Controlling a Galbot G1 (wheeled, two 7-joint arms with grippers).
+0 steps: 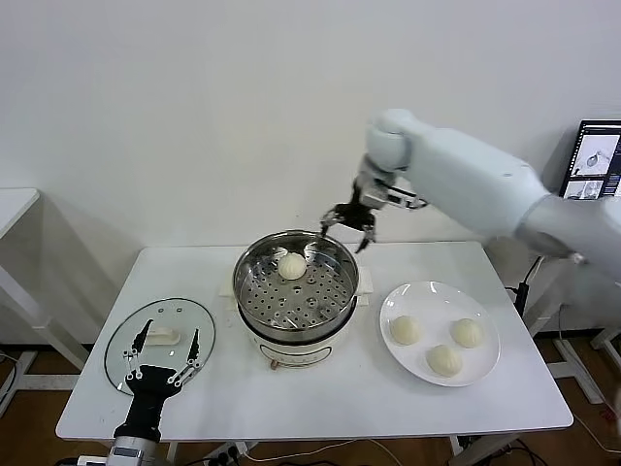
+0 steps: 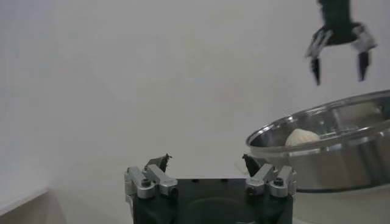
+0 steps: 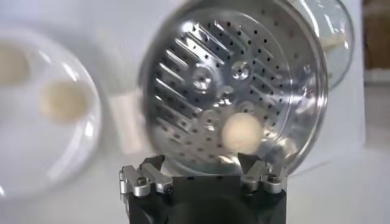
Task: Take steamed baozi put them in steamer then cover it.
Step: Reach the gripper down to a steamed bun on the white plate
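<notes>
The steamer (image 1: 291,328), a shiny steel pot with a perforated tray on a white base, stands at the table's centre. One steamed baozi (image 1: 292,265) lies on the tray at its far side. My right gripper (image 1: 343,239) hangs open and empty above the steamer's far right rim. In its wrist view the open right gripper (image 3: 201,163) looks down at that baozi (image 3: 241,132) on the tray (image 3: 201,91). Three more baozi (image 1: 405,330) sit on the white plate (image 1: 437,296). The glass cover (image 1: 179,316) lies flat at the left. My left gripper (image 1: 173,328) waits open over it.
The plate sits right of the steamer, near the table's right edge. The cover lies close to the front left corner. A monitor (image 1: 594,160) stands beyond the table at the far right. From the left wrist, the steamer (image 2: 341,152) and the right gripper (image 2: 337,58) show far off.
</notes>
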